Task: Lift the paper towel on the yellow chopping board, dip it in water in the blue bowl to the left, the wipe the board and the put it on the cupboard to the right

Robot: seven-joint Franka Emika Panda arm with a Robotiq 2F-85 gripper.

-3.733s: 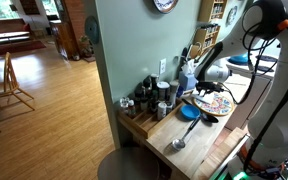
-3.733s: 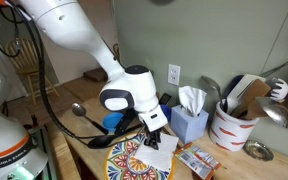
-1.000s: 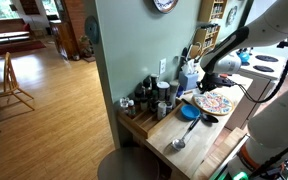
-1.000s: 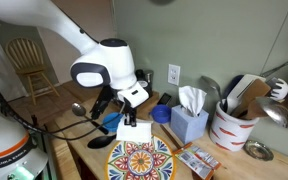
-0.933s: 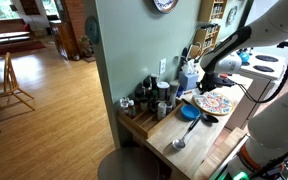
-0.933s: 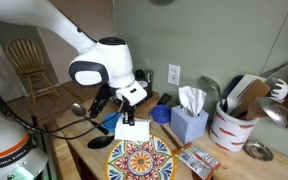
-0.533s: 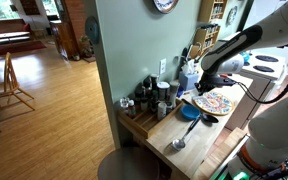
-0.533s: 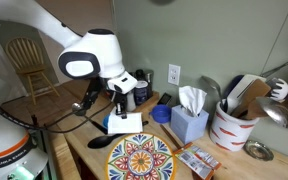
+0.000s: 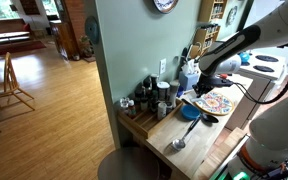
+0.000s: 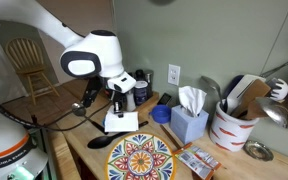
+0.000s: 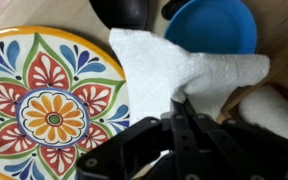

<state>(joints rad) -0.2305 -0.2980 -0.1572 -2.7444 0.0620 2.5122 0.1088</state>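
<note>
Honestly, nothing legible here. There's a strip of dark print on the white robot base (image 10: 6, 157) in an exterior view, but it's way too small and blurry to read.

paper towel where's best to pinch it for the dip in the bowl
Near one edge, from above, as the gripper pinches the paper towel now: the soft sheet hangs loose below the fingers, free to reach the blue bowl first.
</note>
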